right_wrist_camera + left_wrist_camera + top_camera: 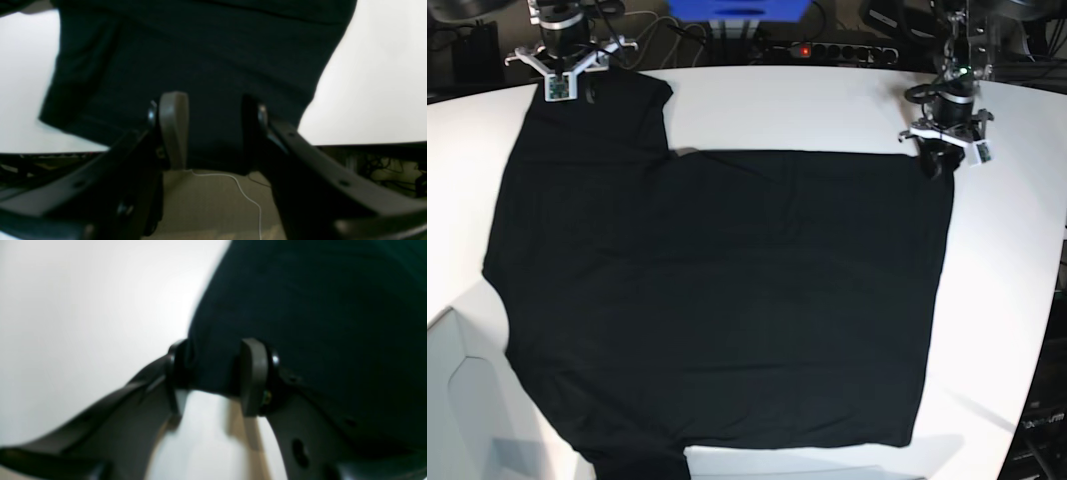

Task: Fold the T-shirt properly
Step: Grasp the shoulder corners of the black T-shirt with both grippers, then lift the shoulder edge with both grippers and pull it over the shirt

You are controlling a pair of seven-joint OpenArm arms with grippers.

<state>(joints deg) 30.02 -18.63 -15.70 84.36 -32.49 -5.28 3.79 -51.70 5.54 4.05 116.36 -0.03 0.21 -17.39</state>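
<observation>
The T-shirt (717, 300) lies spread flat over most of the white table (1017, 250) in the base view, a broad black sheet running from the upper left of the frame to the lower middle, its plain side up and one sleeve reaching up toward the top left corner. At the upper right of that view the left gripper (944, 150) stands over the shirt's upper right corner, and in the left wrist view the same gripper (213, 373) has a rounded fold of black cloth (300, 313) pushed between its two pads (253, 373); the jaws sit on either side of the fabric with a gap between them, and the blur leaves it unclear whether they are pinching the cloth or only straddling it. At the upper left of the base view the right gripper (567, 75) sits at the sleeve end near the table's far edge. In the right wrist view this gripper (210, 130) has its fingers (173, 126) set well apart with the dark cloth (200, 50) lying between and beyond them; they stand parted, and nothing shows them clamped on the fabric. Below that gripper, past the table edge, a thin white cable (240, 190) trails over a tan floor
</observation>
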